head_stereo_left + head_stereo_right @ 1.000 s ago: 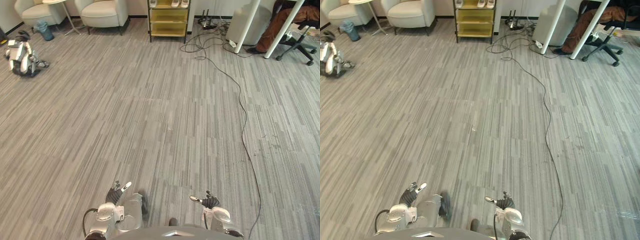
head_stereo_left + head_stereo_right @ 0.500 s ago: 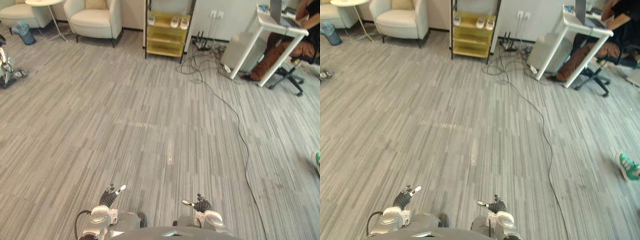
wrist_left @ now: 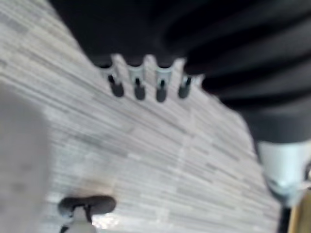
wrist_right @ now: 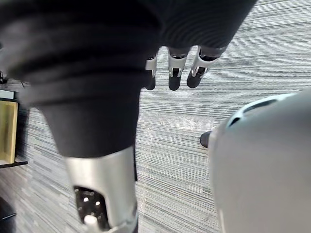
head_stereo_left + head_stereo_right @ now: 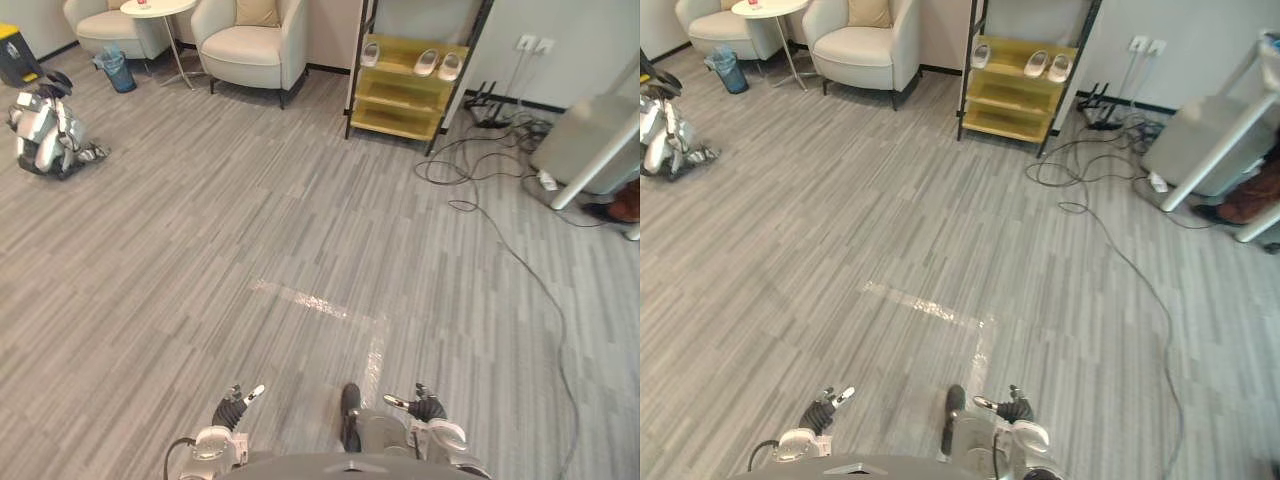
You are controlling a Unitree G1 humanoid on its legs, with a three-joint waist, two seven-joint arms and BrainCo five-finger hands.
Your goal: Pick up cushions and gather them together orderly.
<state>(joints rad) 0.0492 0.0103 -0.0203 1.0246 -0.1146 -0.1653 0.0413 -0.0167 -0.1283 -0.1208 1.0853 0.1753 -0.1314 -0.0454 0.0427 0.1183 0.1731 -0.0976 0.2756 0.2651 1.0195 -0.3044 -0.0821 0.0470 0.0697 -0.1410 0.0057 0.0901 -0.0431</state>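
Observation:
A tan cushion (image 5: 258, 12) leans against the back of a cream armchair (image 5: 250, 50) at the far side of the room, a long way from both hands. My left hand (image 5: 230, 410) hangs low by my body with its fingers (image 3: 146, 82) relaxed and holding nothing. My right hand (image 5: 428, 408) hangs low on the other side, and its fingers (image 4: 172, 73) are also loose and hold nothing. Grey striped floor lies between me and the armchair.
A second cream armchair (image 5: 105, 25) and a round side table (image 5: 158, 8) stand at the far left, with a small bin (image 5: 118, 70). A yellow shelf (image 5: 410, 90) holds slippers. A small robot (image 5: 45, 135) lies on the floor at left. Cables (image 5: 510, 250) trail at right.
The whole picture has swung to the left and the camera has moved, bringing the armchairs nearer the middle and the shelf to the right of it. Both hands stay low and open.

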